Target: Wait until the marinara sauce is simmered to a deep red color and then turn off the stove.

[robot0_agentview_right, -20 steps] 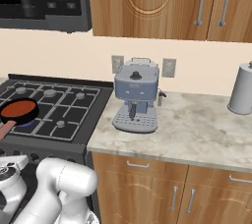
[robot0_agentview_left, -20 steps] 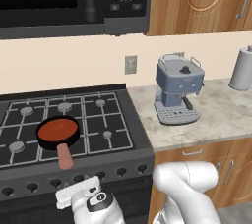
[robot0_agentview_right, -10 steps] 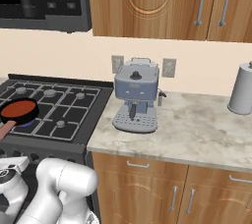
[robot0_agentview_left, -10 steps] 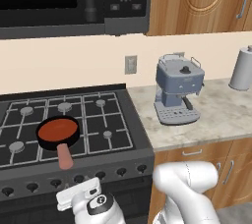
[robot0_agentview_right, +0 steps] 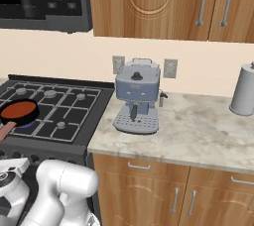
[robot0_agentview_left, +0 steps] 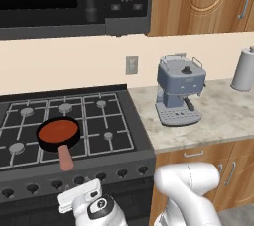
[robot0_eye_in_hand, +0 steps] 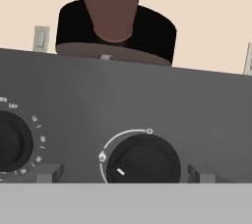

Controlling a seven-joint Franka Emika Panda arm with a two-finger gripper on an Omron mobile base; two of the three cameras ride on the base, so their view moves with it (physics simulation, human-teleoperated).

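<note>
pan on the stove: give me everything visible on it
The pan is small, round and black, with shallow walls and a stubby pinkish-brown handle pointing toward the stove's knob row. It sits upright on the grey grate over a front burner, left of centre, filled with flat red marinara sauce. In the hand view it appears from low in front, the handle end nearest, above the front panel. Nothing else touches it.

Your arm (robot0_agentview_left: pixel 186 190) folds down low, elbow bent, wrist (robot0_agentview_left: pixel 96 207) turned level and pointing forward. Your gripper (robot0_eye_in_hand: pixel 125 174) has its jaws spread wide, holding nothing.
</note>
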